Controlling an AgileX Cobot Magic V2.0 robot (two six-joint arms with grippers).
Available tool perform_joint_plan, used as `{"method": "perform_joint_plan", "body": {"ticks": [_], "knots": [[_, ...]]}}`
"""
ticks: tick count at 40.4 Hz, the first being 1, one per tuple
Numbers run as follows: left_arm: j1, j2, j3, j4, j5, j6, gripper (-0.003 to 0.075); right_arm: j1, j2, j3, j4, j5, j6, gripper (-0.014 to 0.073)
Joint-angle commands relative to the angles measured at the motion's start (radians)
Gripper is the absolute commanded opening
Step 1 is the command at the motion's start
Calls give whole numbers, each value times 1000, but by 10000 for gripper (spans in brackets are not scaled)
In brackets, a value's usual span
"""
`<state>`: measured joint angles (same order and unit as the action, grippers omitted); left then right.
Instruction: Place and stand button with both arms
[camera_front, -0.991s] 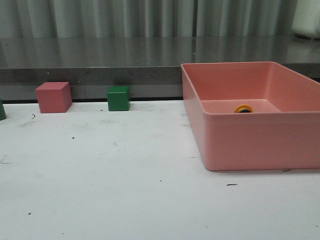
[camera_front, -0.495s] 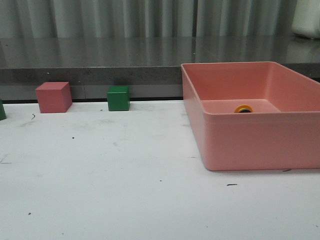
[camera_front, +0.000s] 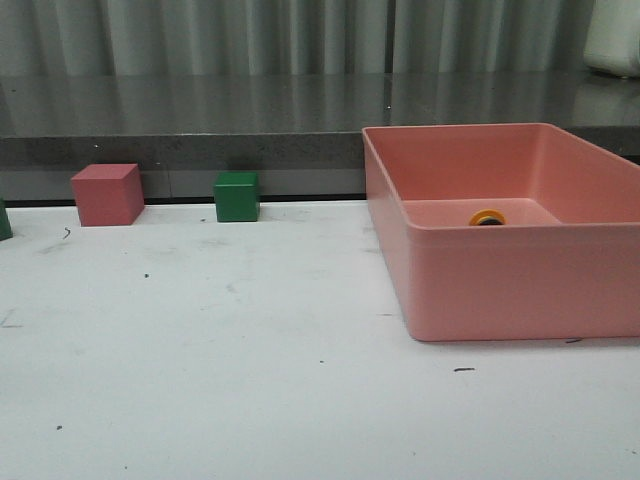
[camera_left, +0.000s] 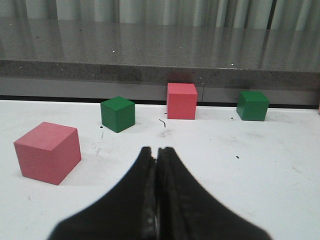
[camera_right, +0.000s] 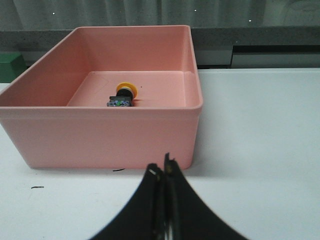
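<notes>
Nothing has moved since the earlier frames; front view unchanged. Button (camera_right: 121, 95) lies tipped on its side on the floor of the pink bin (camera_right: 100, 134), alone in there, yellow cap toward the back wall. Left pincer (camera_left: 157, 156) closed, empty, above the tabletop (camera_front: 250, 350) near coloured cubes. Right pincer (camera_right: 162, 172) closed, empty, just outside the bin's near wall. Judgement: button light, rigid, smooth plastic; cap likely slippery, so take the blocky black base.

You had the button (camera_right: 122, 96) lying on its side on the floor of the pink bin (camera_right: 100, 135), its yellow mushroom cap toward the far wall, its black base with bluish-green contacts toward the near wall, touching no wall.
</notes>
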<state>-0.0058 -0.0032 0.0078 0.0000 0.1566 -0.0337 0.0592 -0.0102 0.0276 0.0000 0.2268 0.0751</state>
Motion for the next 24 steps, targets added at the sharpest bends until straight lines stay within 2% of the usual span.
{"method": "perform_joint_plan", "body": {"ticks": [1, 13, 17, 24], "knots": [[1, -21, 16, 7, -88, -8, -20, -5, -18, -4, 0, -92, -5, -61], [1, -21, 16, 7, -195, -8, -20, -5, -18, -4, 0, -127, -5, -61], [1, -21, 16, 7, -297, -8, -20, -5, -18, -4, 0, -175, -5, -61], [1, -21, 12, 0, -560, -8, -20, -5, -18, -32, 0, -334, -5, -61]]}}
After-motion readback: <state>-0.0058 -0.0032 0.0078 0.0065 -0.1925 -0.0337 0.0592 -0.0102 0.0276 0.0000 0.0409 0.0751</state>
